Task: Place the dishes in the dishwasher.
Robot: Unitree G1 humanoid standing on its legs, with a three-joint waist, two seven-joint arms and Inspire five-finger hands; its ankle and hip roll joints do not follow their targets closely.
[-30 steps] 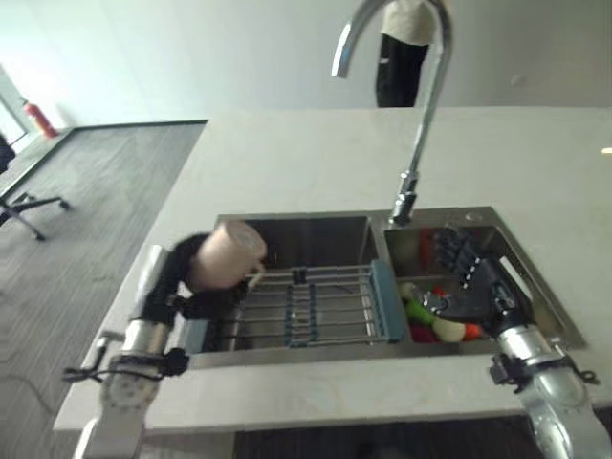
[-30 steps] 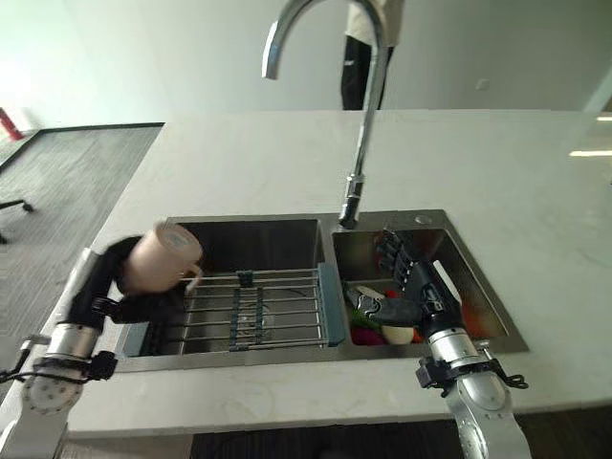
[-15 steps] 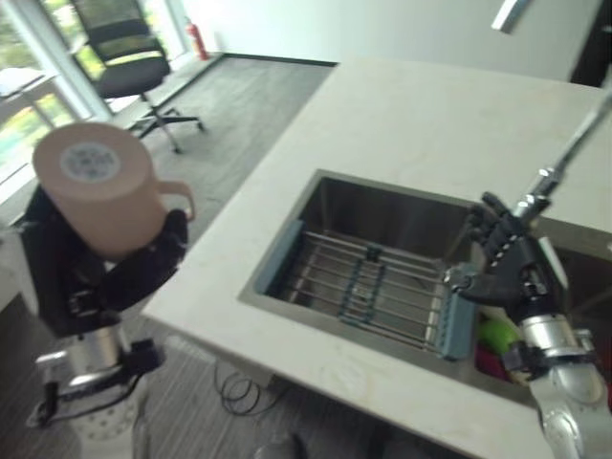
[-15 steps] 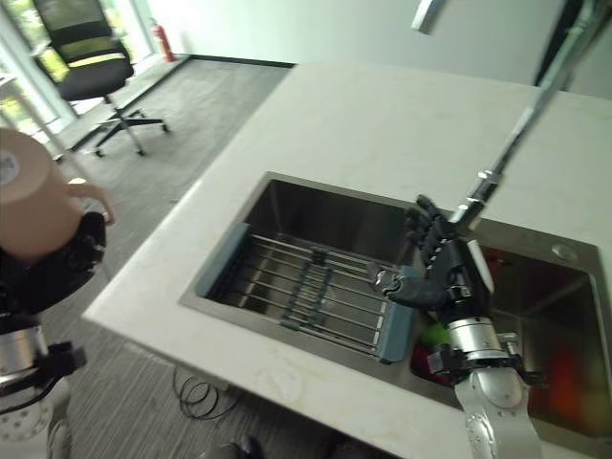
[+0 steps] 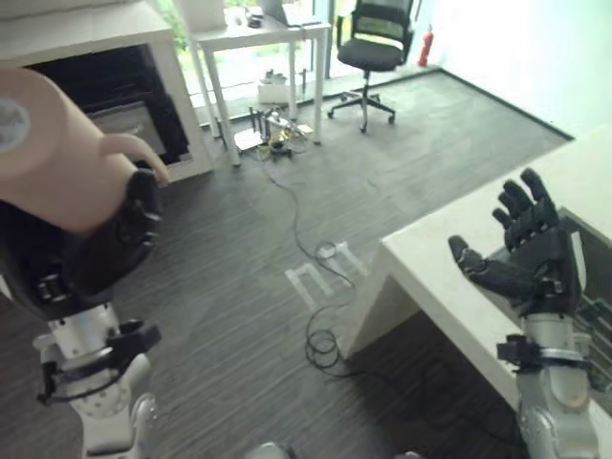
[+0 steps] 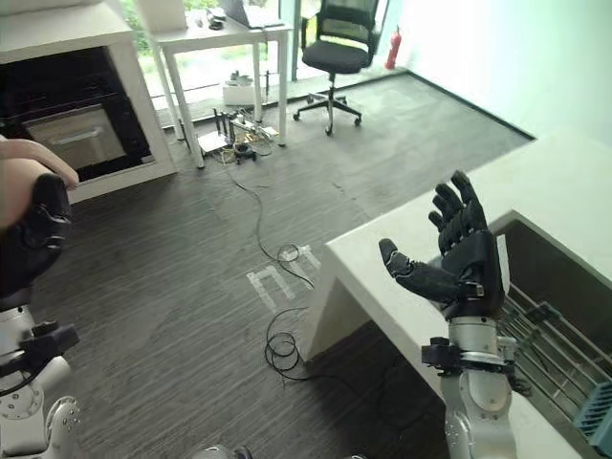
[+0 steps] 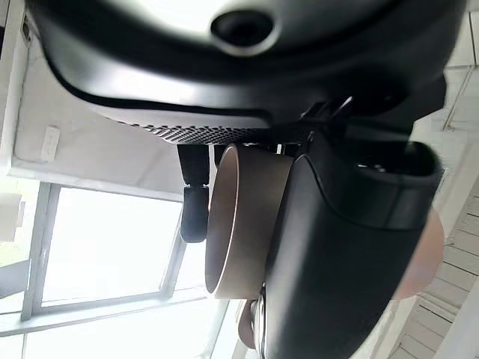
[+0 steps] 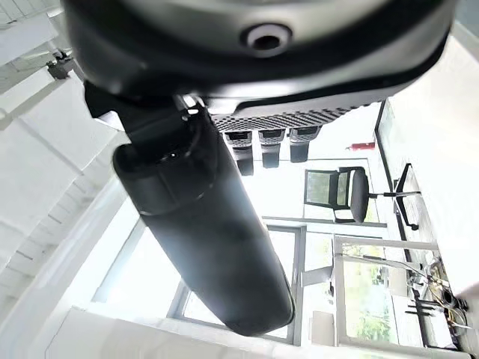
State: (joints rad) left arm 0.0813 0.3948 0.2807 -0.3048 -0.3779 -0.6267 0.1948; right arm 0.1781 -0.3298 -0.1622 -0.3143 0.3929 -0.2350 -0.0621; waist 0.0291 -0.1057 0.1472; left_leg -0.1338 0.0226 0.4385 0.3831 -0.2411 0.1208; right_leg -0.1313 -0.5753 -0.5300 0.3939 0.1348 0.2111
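Mug (image 5: 53,153), pale pink-beige, sits at the upper left of the left eye view, tipped on its side with its round base facing the camera and its handle (image 5: 134,153) pointing toward frame centre. Left hand (image 5: 96,249) is directly under and behind the mug, dark fingers and thumb curled round its body, gripping it; the thumb tip touches the mug just below the handle. In the left wrist view the mug's open rim (image 7: 224,224) shows past the dark thumb (image 7: 337,262), body clamped between thumb and fingers. In the right eye view just a sliver of the mug (image 6: 24,177) shows at the left edge above the hand. Right hand (image 5: 535,258) is at the right of the frame, raised back-toward-camera, fingers spread straight and wide, thumb out to the side, holding nothing, well apart from the mug. It hangs over the corner of a pale countertop (image 5: 449,277) at the lower right; in the right eye view a steel sink (image 6: 555,287) with a wire rack (image 6: 535,335) shows just behind that hand. Dark wood-grain floor (image 5: 249,287) takes the middle. A built-in black appliance (image 6: 67,124) in a white cabinet sits upper left, a white desk (image 5: 258,38) and a black office chair (image 5: 378,43) along the top, a red fire extinguisher (image 5: 426,43) beside the chair.
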